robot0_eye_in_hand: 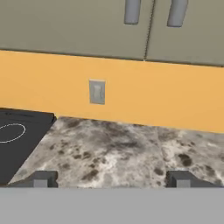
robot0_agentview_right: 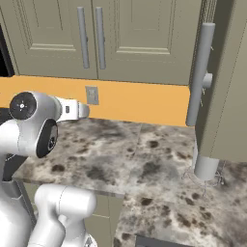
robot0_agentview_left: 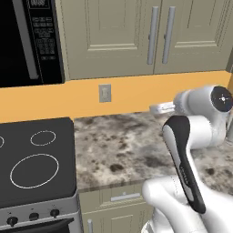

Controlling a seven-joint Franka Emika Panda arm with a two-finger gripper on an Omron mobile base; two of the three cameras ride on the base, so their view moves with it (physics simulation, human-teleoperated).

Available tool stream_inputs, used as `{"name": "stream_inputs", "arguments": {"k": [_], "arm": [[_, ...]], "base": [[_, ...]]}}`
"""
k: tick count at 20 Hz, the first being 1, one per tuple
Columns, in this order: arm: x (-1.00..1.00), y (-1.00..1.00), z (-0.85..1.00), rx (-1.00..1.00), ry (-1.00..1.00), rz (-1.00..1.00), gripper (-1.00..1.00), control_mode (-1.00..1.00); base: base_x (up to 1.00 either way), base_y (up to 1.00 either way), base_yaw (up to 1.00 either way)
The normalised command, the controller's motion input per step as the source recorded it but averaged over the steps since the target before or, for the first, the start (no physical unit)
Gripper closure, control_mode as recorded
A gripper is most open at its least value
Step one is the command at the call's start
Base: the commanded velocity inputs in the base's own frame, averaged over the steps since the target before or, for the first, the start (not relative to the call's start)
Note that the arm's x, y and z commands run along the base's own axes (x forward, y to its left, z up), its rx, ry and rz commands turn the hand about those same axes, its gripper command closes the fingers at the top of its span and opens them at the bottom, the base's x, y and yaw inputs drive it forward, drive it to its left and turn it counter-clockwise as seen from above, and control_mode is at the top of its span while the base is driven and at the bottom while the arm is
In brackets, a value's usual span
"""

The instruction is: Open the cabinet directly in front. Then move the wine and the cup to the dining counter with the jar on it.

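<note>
Gaping wide and empty, the jaws hang over the worktop (robot0_eye_in_hand: pixel 113 148) below the cabinet (robot0_eye_in_hand: pixel 87 26).

Cabinet (robot0_agentview_left: pixel 136 36) ahead of me: matt beige painted panels w/ smooth grey metal bar handles (robot0_agentview_left: pixel 153 35). Worktop (robot0_agentview_left: pixel 123 145): mottled polished stone. Stove (robot0_agentview_left: pixel 34 159): black glass.

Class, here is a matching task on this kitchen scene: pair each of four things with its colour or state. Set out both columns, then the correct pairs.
Things:
1. cabinet
2. gripper
3. wall behind the worktop
4. stove top

Descriptions:
A. orange
B. black, with white ring outlines
C. both doors shut
D. open, holding nothing

Pairs: 1-C, 2-D, 3-A, 4-B
</note>
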Motion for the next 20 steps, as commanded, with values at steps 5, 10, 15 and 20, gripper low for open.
{"name": "stream_inputs", "arguments": {"k": [5,10,15,20], "arm": [[-0.48,0.00,0.36,0.00,-0.48,0.00,-1.00,-1.00],[-0.44,0.00,0.41,0.02,-0.45,0.00,-1.00,-1.00],[-0.29,0.00,0.24,0.05,-0.31,0.00,-1.00,-1.00],[-0.04,0.00,0.01,0.02,-0.08,0.00,-1.00,-1.00]], "base": [[0.00,0.00,0.00],[0.00,0.00,0.00],[0.00,0.00,0.00],[0.00,0.00,0.00]]}}
